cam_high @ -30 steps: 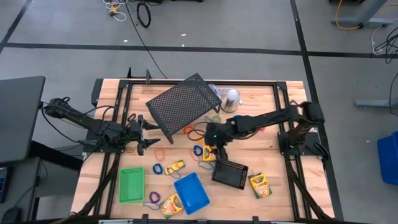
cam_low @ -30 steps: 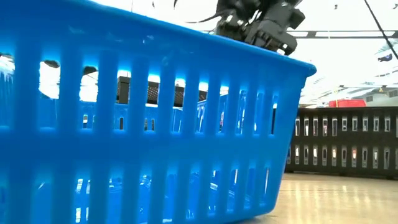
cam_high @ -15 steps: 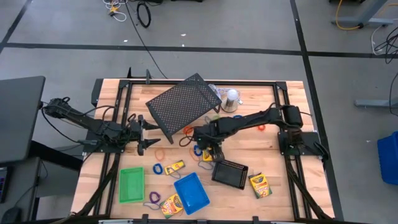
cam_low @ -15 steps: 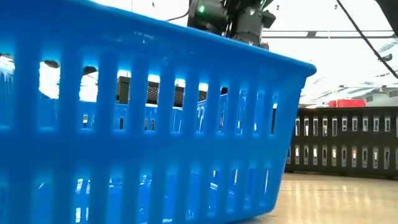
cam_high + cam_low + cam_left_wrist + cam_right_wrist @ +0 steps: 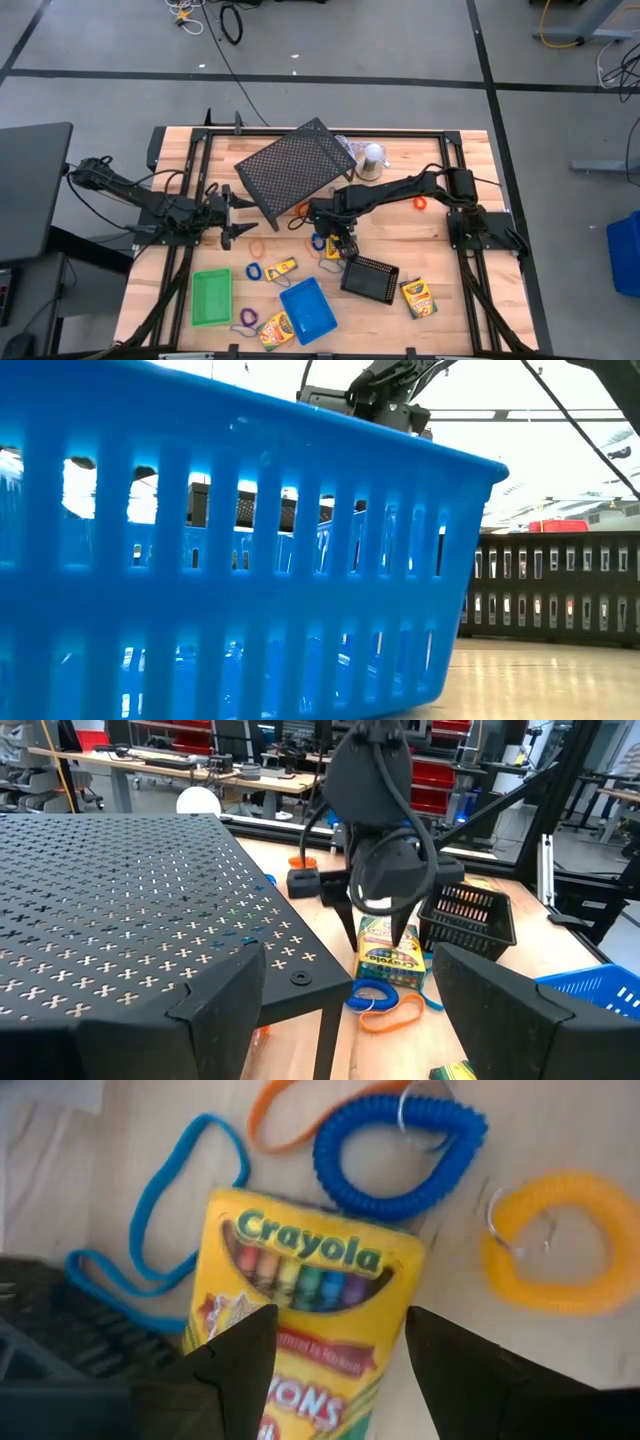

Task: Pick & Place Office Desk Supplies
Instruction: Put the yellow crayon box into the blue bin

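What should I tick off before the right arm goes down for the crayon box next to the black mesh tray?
1. Right gripper open: ok, its fingers stand apart on either side of the crayon box.
2. Right gripper above the box: ok, it hangs over it in the left wrist view.
3. Box free of a grip: ok, it lies flat on the table, not held.
4. Clutter near the box: not ok, a blue coil loop touches its top edge and a thin blue loop lies beside it.
5. Black mesh tray clearance: cannot tell, it sits close by.
6. Left gripper out of the way: ok, open, beside the large black mesh rack.
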Controlling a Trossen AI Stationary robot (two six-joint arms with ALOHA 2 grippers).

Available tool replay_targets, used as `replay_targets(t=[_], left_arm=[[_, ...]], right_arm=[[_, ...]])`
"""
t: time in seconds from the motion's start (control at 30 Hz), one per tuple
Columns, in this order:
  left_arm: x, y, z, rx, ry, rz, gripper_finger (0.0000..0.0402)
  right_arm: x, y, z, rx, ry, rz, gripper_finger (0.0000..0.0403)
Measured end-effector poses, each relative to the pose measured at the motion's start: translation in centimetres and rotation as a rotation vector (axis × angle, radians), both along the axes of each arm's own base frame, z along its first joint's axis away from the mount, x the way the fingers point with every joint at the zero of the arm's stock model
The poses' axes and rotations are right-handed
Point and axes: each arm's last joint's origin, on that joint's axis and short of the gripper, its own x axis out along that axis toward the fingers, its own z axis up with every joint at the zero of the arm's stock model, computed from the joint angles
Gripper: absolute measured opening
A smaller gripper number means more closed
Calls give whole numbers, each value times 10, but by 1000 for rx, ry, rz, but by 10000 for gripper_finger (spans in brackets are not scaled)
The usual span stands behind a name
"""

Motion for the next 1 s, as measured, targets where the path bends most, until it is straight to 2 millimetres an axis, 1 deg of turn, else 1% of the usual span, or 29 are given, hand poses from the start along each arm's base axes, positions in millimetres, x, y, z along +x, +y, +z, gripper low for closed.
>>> replay_targets(t=[0.27,0.4,0.47,0.57,0.8,0.83,1.0], left_arm=[[0,0,0,6,2,2,292],[0,0,0,6,3,2,292],[0,0,0,6,2,4,292],[0,0,0,6,2,4,292],[0,0,0,7,3,4,292],[0,0,0,7,2,4,292],[0,0,0,7,3,4,292]], right_arm=[[5,0,-7,20,-17,5,228],[6,0,-13,28,-4,6,210],[7,0,-14,27,-11,16,193],[10,1,-14,28,-45,22,154],[11,1,-14,23,-58,30,27],[11,1,-14,22,-60,33,15],[11,4,-15,16,-59,42,4]])
